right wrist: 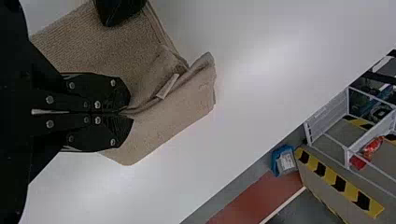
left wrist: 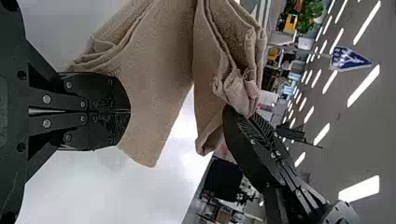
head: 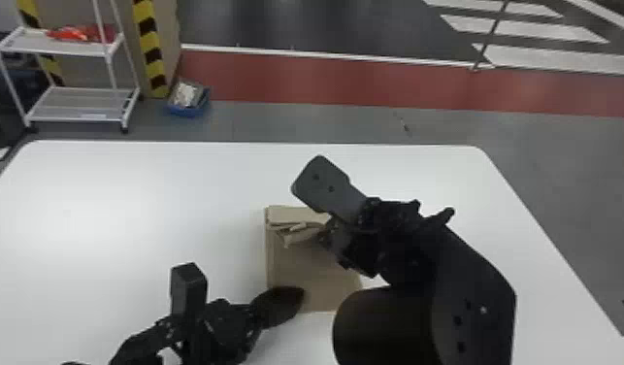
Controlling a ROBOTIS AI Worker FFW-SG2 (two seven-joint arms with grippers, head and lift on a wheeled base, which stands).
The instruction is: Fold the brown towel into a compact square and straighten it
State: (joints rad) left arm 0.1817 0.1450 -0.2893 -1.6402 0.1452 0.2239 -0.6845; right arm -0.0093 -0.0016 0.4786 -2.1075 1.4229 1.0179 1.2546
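The brown towel (head: 308, 267) is on the smooth white table (head: 106, 208), near the middle of its near half. It is folded into a thick, roughly rectangular bundle, with a strip turned over at the far end and loose, crumpled layers beside that strip. In the right wrist view a small pale label (right wrist: 167, 86) sticks out of the folded cloth.

The black right arm (head: 475, 291) comes in from the bottom edge, right of centre, and bends forward and then inward to the left, its bulky forearm raised over the near side of the table. Its wrist angles down and left, bringing the right gripper (head: 323, 236) to the far part of the towel. The flat black fingers are closed on a fold of the cloth, and the left wrist view shows the bunched layers raised at their tips.

The black left arm (head: 143, 342) also enters from the bottom edge, left of centre. It sits low, its wrist turned inward to the right, so that the left gripper (head: 300, 293) reaches over the towel's near left corner. Its fingers are brought together; I cannot tell whether cloth is pinched between them. The two grippers are apart, one toward each end of the bundle.

Beyond the table stand a white metal rack (head: 75, 104) and, on the floor beside it, a blue bin (head: 189, 112).
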